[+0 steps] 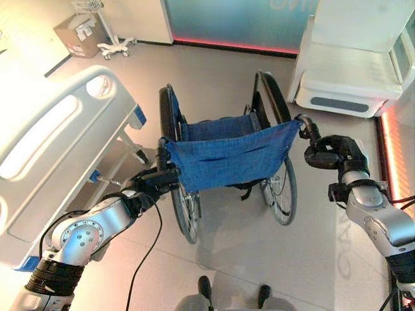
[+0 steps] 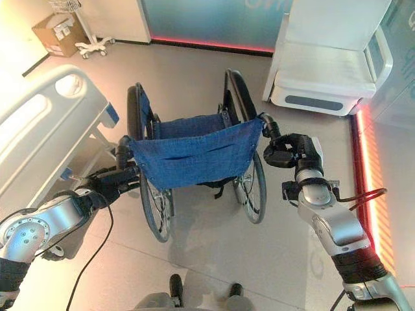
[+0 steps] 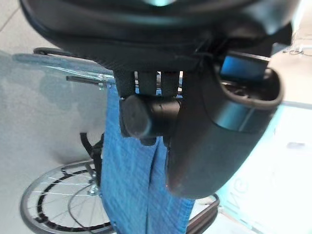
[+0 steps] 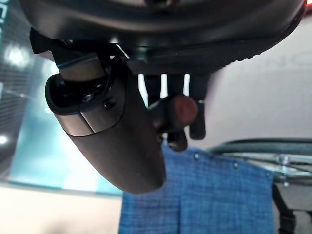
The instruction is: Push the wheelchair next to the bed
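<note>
The left robot hand is wrapped round the wheelchair's left push handle. In the left wrist view the fingers curl over the black grip and its round end cap shows just past them. The right robot hand is clamped on the right push handle in the same way, with the thumb on one side and the fingers hooked over the other. A grip on both handles lets the robot steer as well as push — one handle alone would swing the chair.

The wheelchair stands on the floor directly ahead of the robot, its blue fabric backrest facing the robot and its large wheels down on the tiles. The chair points away from the robot, so a forward push rolls it deeper into the room.

The bed lies to the robot's left, its white end board near the chair's left wheel but apart from it. The chair appears roughly parallel to the bed's end board, though the head views are too steep for certainty. Judged from this layout, the chair is beside the bed's end only — the push is not yet complete.

Farther off stand a white padded chair on the right, and a cardboard box and a wheeled stand at the far left.
</note>
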You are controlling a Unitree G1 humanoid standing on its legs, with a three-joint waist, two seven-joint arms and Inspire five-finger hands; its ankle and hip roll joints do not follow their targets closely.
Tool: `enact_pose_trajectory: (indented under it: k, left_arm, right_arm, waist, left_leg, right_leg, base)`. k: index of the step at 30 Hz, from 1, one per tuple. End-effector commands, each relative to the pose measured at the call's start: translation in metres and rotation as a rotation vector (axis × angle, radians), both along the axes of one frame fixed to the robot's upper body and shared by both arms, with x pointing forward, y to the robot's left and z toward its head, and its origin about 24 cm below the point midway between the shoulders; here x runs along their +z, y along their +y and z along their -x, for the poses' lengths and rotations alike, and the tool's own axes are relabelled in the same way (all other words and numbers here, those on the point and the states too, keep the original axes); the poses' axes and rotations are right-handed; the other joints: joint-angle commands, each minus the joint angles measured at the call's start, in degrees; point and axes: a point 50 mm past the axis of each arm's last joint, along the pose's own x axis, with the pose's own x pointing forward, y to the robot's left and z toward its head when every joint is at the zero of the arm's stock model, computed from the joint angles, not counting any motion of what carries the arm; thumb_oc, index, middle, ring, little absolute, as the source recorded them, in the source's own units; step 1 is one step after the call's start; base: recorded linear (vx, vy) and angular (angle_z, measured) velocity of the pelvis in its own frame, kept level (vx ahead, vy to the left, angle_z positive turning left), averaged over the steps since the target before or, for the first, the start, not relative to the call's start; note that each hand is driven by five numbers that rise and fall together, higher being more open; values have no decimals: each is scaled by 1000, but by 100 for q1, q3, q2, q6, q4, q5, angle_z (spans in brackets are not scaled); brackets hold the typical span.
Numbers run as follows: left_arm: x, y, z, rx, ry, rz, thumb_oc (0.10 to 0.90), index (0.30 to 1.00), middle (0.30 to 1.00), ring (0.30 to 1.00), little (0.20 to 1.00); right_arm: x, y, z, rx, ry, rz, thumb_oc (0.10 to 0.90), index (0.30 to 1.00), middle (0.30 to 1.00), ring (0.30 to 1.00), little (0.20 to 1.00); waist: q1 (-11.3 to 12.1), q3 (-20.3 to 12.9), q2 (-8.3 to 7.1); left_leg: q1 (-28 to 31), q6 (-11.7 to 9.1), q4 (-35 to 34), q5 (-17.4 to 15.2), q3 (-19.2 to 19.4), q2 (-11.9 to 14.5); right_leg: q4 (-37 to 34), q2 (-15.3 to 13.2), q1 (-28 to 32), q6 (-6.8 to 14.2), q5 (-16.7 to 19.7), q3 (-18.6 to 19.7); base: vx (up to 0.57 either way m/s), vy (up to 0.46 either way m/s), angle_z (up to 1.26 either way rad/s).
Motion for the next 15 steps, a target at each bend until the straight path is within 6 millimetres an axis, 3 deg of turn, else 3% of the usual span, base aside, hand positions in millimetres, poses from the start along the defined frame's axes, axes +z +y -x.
enact_pose_trajectory:
  k: [1,3,5,6,13,15]
  left_arm:
    - [76,12,-22,85,-350,87,400,300,300,300,300]
    - [77,15,-22,92,-353,88,400,300,300,300,300]
    - [76,23,-18,110,-358,87,400,300,300,300,300]
    - [75,31,-13,138,-364,83,400,300,300,300,300]
    - [71,51,-3,215,-340,80,400,300,300,300,300]
    - [71,55,-4,224,-334,82,400,300,300,300,300]
  right_arm:
    - [91,23,-8,159,-344,93,400,300,300,300,300]
    - [92,24,-8,162,-348,91,400,300,300,300,300]
    - [92,26,-8,176,-355,88,400,300,300,300,300]
    - [91,28,-7,197,-363,84,400,300,300,300,300]
    - [78,37,-6,288,-313,52,400,300,300,300,300]
    - [78,38,-6,306,-299,52,400,300,300,300,300]
  waist:
    - [197,-257,-285]
    - [250,-160,-322]
    - [360,10,-274]
    - [472,108,-224]
    - [830,62,51]
    - [859,-5,42]
  left_leg:
    - [-709,-406,2872,-131,-53,438]
    - [-930,-358,3188,-52,-106,412]
    - [-1217,-235,3217,-191,-303,131]
    - [-1347,-157,2745,-98,-332,-90]
    - [-1212,-448,266,910,-725,-216]
    - [-1150,-384,231,736,-695,-226]
  right_leg:
    - [475,383,-135,-519,-141,-164]
    - [544,428,-90,-579,-169,-100]
    - [724,555,19,-583,-299,128]
    - [839,674,111,-543,-410,339]
    - [709,1015,984,-390,-852,716]
    - [729,991,1074,-395,-969,742]
  base:
    - [18,-223,-44]
    - [57,-98,-37]
    - [155,-15,-3]
    - [292,43,-12]
    - [399,83,-42]
    - [424,160,-42]
